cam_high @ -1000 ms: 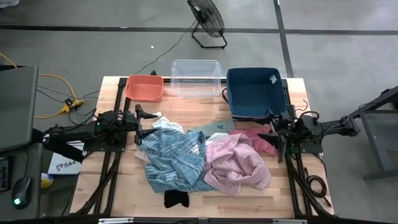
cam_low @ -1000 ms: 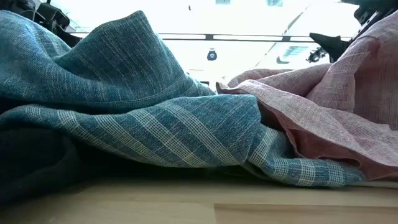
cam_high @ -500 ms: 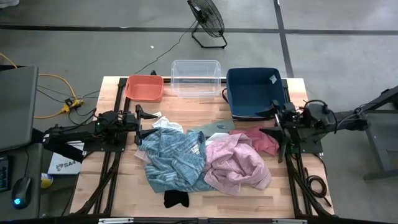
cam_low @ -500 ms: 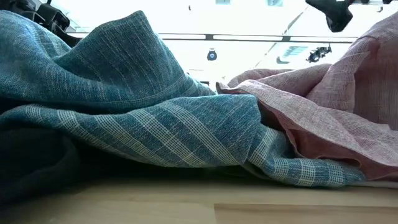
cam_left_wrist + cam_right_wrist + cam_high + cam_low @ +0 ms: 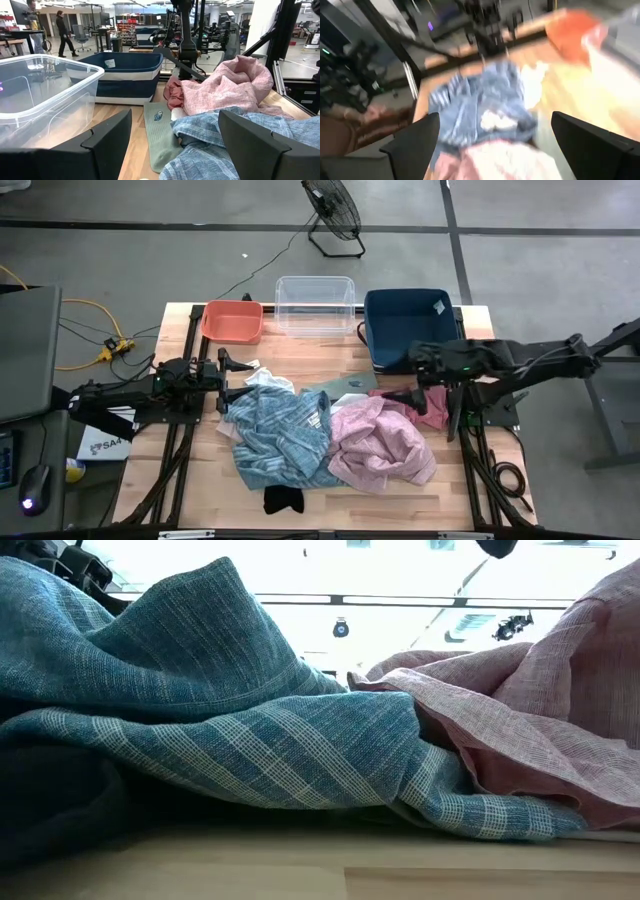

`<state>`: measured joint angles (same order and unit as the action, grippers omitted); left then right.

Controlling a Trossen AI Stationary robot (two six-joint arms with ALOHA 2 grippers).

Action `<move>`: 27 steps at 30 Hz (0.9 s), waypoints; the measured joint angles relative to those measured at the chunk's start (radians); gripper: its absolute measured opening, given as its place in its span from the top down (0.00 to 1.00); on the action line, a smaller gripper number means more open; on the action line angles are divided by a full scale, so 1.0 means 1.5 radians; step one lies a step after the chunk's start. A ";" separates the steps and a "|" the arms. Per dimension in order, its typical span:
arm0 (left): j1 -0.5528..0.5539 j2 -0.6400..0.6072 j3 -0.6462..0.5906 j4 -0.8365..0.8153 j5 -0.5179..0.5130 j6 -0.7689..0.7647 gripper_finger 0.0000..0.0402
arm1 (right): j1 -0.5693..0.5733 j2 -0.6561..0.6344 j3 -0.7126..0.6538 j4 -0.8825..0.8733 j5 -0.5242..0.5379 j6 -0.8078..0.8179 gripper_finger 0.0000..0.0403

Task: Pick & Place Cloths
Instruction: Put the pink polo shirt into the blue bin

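A heap of cloths lies mid-table: the large blue-striped one (image 5: 280,430) and the large pink one (image 5: 385,445) side by side, with white (image 5: 262,377), olive green (image 5: 345,388) and dark red (image 5: 428,406) pieces at the heap's far side. A small black cloth (image 5: 283,500) lies near the table's near edge. My right gripper (image 5: 406,375) hangs open above the dark red cloth, touching nothing; its wrist view (image 5: 494,120) looks blurred over the heap. My left gripper (image 5: 228,380) waits open by the white cloth, also seen in its wrist view (image 5: 175,115).
An orange bin (image 5: 232,321), a clear bin (image 5: 315,304) and a dark blue bin (image 5: 410,328) stand in a row along the table's far edge. Bare wood shows at the near edge beside the black cloth. A person (image 5: 64,32) walks in the room beyond.
My right gripper has moved from the table's right edge toward the left and up, reaching over the dark red cloth toward the heap, its fingers still open. The cloths have stayed where they were.
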<state>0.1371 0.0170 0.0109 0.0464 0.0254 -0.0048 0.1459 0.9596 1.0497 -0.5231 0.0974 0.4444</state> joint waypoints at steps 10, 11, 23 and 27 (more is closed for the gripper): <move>0.000 0.000 0.000 0.000 0.000 0.000 0.27 | 0.007 0.105 0.007 -0.022 -0.116 0.138 0.07; 0.000 0.000 0.000 0.000 0.000 0.000 0.27 | 0.008 0.115 0.006 -0.019 -0.115 0.141 0.07; 0.000 0.000 0.000 0.000 0.000 0.000 0.27 | 0.008 0.239 0.006 -0.003 -0.225 0.216 0.07; 0.000 0.000 0.000 0.000 0.000 0.000 0.27 | 0.017 0.260 0.006 -0.017 -0.197 0.224 0.07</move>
<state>0.1371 0.0170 0.0109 0.0463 0.0253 -0.0051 0.1720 1.3498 1.0592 -0.5481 -0.1984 0.7811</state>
